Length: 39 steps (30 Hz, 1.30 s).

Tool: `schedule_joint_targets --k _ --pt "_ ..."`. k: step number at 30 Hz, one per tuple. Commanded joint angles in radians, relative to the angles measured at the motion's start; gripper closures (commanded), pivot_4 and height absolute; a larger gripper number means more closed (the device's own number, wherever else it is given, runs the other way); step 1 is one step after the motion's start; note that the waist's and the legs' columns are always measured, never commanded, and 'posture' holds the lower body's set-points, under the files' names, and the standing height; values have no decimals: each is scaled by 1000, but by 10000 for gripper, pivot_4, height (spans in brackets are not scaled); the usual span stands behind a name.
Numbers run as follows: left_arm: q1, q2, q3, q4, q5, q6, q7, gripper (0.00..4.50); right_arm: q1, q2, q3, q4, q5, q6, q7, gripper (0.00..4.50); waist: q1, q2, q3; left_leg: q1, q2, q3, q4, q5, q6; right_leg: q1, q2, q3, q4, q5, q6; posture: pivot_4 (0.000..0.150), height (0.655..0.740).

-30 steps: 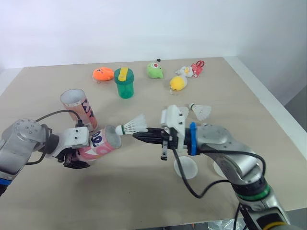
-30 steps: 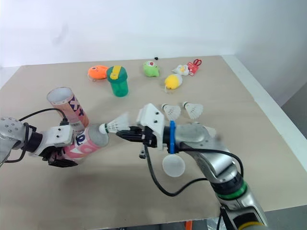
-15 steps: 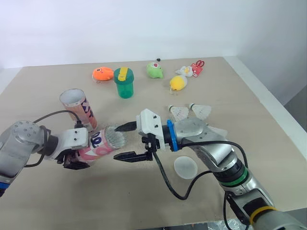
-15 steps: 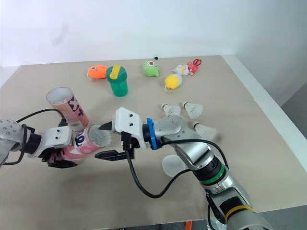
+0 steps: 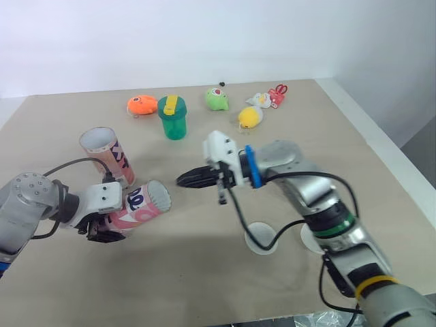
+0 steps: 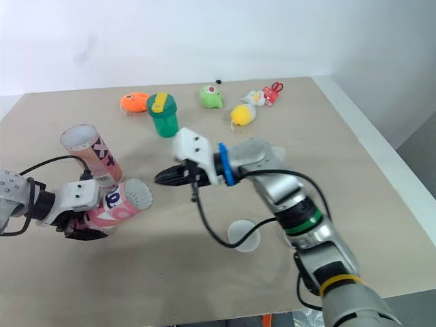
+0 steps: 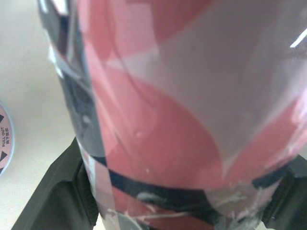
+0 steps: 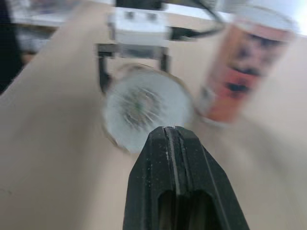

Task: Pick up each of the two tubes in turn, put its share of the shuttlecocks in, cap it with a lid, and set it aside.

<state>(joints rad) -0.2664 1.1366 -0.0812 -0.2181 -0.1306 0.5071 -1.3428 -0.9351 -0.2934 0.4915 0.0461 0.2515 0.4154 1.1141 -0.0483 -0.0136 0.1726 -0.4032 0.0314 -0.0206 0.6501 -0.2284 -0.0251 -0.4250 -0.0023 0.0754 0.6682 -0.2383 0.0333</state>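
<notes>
The left end effector clamps the pink tube, tipped sideways over the table, a shuttlecock inside its open mouth. The right end effector hangs near that mouth, fingers pressed together and empty. The other tube stands upright just beside.

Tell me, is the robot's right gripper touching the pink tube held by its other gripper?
Apart. The left eye view shows bare table between the shut right gripper and the pink tube's open mouth.

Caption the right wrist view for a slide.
Right gripper, jaws shut, faces the held tube with a shuttlecock inside; second tube alongside.
</notes>
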Motion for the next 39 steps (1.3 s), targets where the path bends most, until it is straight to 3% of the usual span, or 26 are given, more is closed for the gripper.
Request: schedule_joint_targets --k 1,9,25,33,36,39 --pt "5 -1 -23 -5 -5 -1 -4 8347 -62 75 28 77 -49 -75 5 44726 1 0 0 0 0 0 0 0 0 0 0 0 0 0 0 1500 7400" --pt "5 -2 -29 -7 -8 -1 -4 8347 -129 218 102 238 -148 -179 43 44726 1 -1 0 -1 0 0 1 0 0 0 -1 0 0 0 1 1500 7400" --pt "-39 -39 -65 13 11 -11 -3 8347 -145 346 153 279 -265 -264 65 44726 1 0 0 0 0 -1 1 0 0 1 -1 -1 1 0 0 1500 7400" --pt "-65 -86 -28 20 -3 -65 25 8347 -210 257 30 120 -198 -175 142 44726 11 -1 0 -1 -1 -1 3 0 -1 1 -3 -2 2 1 1 1500 7400" --pt "-111 -137 -38 27 -3 -83 45 8347 -246 203 -6 70 -174 -154 188 44726 13 -10 3 -2 -2 -2 4 1 -1 1 -3 -2 1 1 2 1500 7400" --pt "-141 -188 -51 35 -4 -101 70 8347 -264 137 -23 39 -181 -143 230 44726 5 -9 5 -3 -1 -2 4 0 -1 0 -2 -2 1 1 1 1500 7400"
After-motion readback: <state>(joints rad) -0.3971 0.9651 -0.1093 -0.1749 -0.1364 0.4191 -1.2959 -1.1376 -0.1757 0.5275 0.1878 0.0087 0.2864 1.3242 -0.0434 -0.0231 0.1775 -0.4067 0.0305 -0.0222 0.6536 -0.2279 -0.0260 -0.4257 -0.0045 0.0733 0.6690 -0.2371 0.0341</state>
